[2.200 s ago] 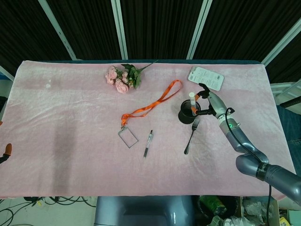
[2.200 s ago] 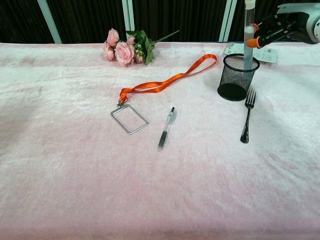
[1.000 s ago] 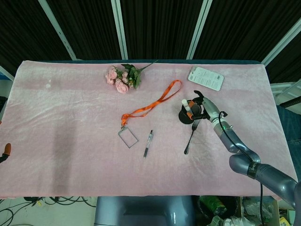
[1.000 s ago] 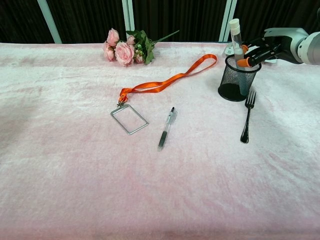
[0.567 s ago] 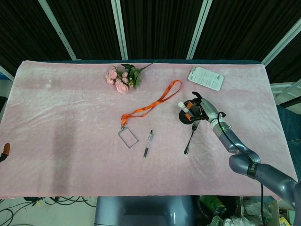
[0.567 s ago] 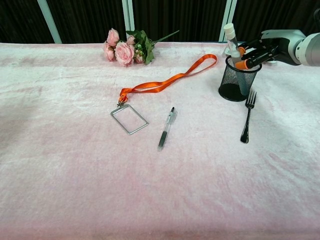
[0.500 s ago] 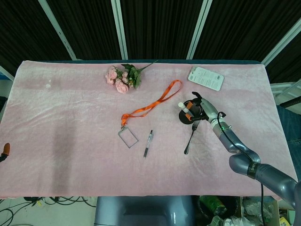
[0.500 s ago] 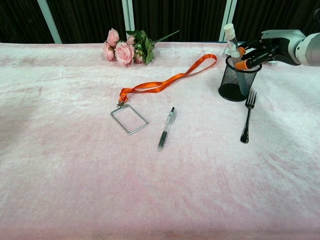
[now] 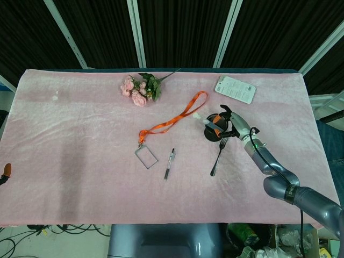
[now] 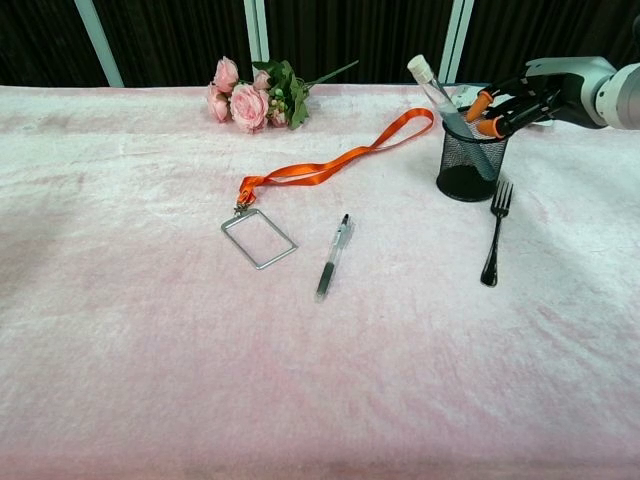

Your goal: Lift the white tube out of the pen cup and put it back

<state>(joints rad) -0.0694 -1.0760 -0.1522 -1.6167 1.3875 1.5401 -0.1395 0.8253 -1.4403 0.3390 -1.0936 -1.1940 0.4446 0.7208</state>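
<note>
Now the white tube point(image 10: 447, 98) sits inside the black mesh pen cup point(image 10: 470, 158), its lower end down in the cup and its capped top tipped well out over the rim toward the orange lanyard point(image 10: 340, 157), which reads as a tube let go to settle against the rim. The right hand point(image 10: 508, 100) hovers just beside the cup's rim with fingers spread and nothing in them, apparently freshly free of it; the left hand point(image 9: 6, 172) barely shows, well away from the cup at the bench point(image 10: 150, 380) edge, and I cannot tell its state. Only the tube shows in the cup, with a fork point(image 10: 494, 232) lying just beside it.
</note>
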